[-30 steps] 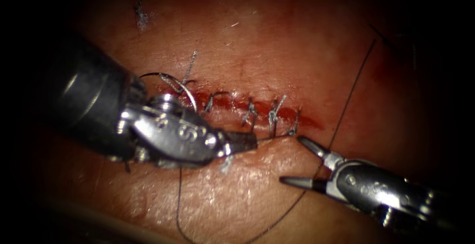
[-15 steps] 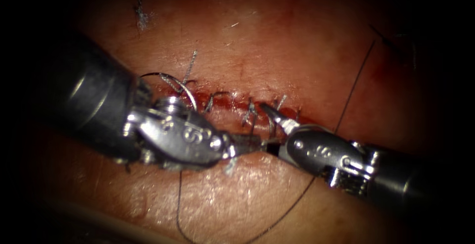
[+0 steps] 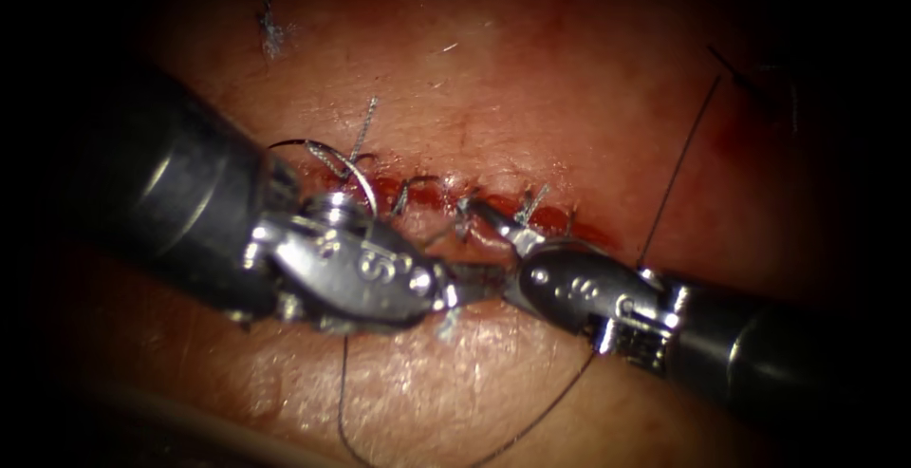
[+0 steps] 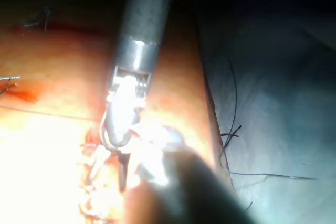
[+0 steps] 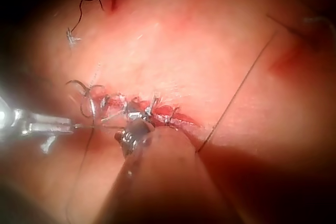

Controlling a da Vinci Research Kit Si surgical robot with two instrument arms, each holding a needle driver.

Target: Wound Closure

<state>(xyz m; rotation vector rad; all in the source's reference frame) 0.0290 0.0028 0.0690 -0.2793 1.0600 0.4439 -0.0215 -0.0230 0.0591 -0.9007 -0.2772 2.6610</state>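
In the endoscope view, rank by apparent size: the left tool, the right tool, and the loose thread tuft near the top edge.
1. Left tool, though it sits nearer the camera, so this is unsure.
2. Right tool.
3. Thread tuft, clearly smallest.

Dark thread trails across the tissue right of the stitched cut.

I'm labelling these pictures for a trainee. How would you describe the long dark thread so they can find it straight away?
Start at the cut, the red line across the middle of the tissue. The right tool comes in from the right with its tip at the cut. The thread is the thin dark line running from the upper right down behind that tool; unlike the short pale cut ends along the cut, it is long and unbroken.
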